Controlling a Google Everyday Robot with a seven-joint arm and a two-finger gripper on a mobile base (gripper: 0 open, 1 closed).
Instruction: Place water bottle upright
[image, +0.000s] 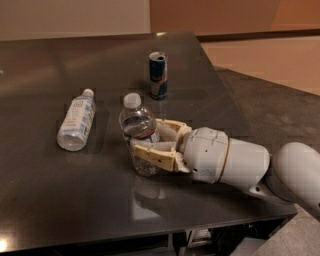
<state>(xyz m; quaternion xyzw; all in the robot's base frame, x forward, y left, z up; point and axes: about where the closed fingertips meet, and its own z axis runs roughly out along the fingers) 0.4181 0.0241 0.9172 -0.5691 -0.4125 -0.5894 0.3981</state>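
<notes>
**Your gripper has the bottle leaning**

Your cream two-finger gripper (147, 139) reaches in low over the dark, glossy table (60, 195). Its fingers are drawn in against the lower body of the clear, ribbed plastic water bottle (137, 126), one in front and one behind. The bottle leans to the left between them, base on the table, white cap above the fingers. Beyond the gripper, apart from it, stands a blue-and-silver drink can (158, 75). Past the fingertips, away from the wrist, a smaller bottle (76, 125), smooth and white-labelled, lies on its side.

Dim warm light; glossy dark table (100, 200) mirrors cream two-finger gripper (145, 138) clasping clear ribbed water bottle (135, 119) mid-table.
</notes>
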